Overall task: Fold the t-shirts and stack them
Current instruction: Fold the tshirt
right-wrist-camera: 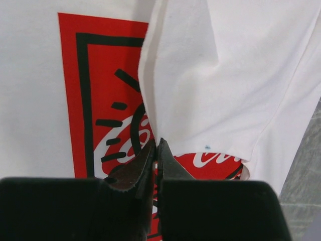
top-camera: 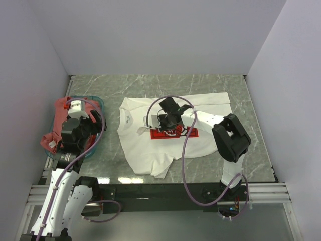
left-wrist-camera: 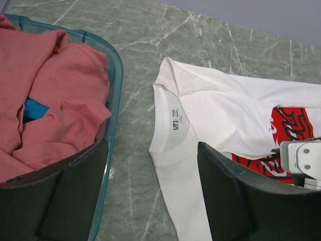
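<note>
The white t-shirt (top-camera: 145,145) is lying on the table (top-camera: 111,156) just beside the basket (left-wrist-camera: 116,75), which is holding the red t-shirt (left-wrist-camera: 55,90). The right gripper (right-wrist-camera: 156,145) is pinching a fold of the white t-shirt, while the left gripper (left-wrist-camera: 151,150) is hovering, fingers spread, over the basket's rim.

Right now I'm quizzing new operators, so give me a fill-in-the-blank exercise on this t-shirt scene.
The salmon-red t-shirt lies ____ the teal basket.
The right gripper has its fingers ____ on a fold of the white t-shirt.
The left gripper hangs with its fingers ____.
Missing words: in; shut; open.
</note>
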Motion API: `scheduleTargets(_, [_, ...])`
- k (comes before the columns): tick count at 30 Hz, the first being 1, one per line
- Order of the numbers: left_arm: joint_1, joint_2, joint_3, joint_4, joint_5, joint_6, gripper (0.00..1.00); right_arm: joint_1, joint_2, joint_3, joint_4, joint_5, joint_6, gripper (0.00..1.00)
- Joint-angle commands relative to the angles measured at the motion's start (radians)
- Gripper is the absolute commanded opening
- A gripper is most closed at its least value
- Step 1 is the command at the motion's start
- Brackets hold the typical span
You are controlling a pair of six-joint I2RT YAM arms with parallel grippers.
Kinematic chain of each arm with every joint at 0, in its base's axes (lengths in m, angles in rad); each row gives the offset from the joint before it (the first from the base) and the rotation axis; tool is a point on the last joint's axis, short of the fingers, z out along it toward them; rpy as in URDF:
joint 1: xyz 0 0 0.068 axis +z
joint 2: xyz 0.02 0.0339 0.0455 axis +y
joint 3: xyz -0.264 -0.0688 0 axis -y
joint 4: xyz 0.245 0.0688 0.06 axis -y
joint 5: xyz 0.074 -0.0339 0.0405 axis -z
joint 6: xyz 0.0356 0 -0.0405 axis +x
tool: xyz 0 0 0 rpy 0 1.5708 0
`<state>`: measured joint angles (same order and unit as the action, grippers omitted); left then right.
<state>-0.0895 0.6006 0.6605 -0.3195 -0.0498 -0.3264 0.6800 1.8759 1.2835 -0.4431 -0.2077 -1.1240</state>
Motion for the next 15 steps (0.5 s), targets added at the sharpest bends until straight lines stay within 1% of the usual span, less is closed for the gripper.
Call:
scheduleTargets(1, [-0.003, 0.007, 0.021, 0.034, 0.010, 0.015, 0.77, -0.020, 0.002, 0.008, 0.033, 0.027, -0.007, 0.06])
scheduleTargets(4, [-0.003, 0.010, 0.021, 0.033, 0.014, 0.015, 0.77, -0.030, 0.008, 0.002, 0.049, 0.040, -0.019, 0.06])
scheduleTargets(7, [-0.003, 0.013, 0.011, 0.048, 0.066, 0.018, 0.77, -0.034, 0.012, -0.009, 0.061, 0.059, -0.036, 0.08])
scheduleTargets(8, [-0.003, 0.018, 0.007, 0.059, 0.102, 0.018, 0.77, -0.034, 0.015, -0.010, 0.069, 0.067, -0.040, 0.09])
scheduleTargets(9, [-0.003, 0.027, -0.004, 0.080, 0.208, 0.023, 0.77, -0.037, 0.017, -0.013, 0.069, 0.070, -0.042, 0.09])
scheduleTargets(10, [-0.003, 0.054, -0.004, 0.085, 0.250, 0.027, 0.75, -0.039, 0.019, -0.013, 0.070, 0.070, -0.043, 0.11])
scheduleTargets(12, [-0.004, 0.089, 0.010, 0.085, 0.358, 0.035, 0.71, -0.045, 0.020, -0.018, 0.076, 0.070, -0.043, 0.13])
scheduleTargets(15, [-0.010, 0.140, 0.013, 0.089, 0.406, 0.035, 0.70, -0.056, 0.017, -0.023, 0.084, 0.067, -0.037, 0.17])
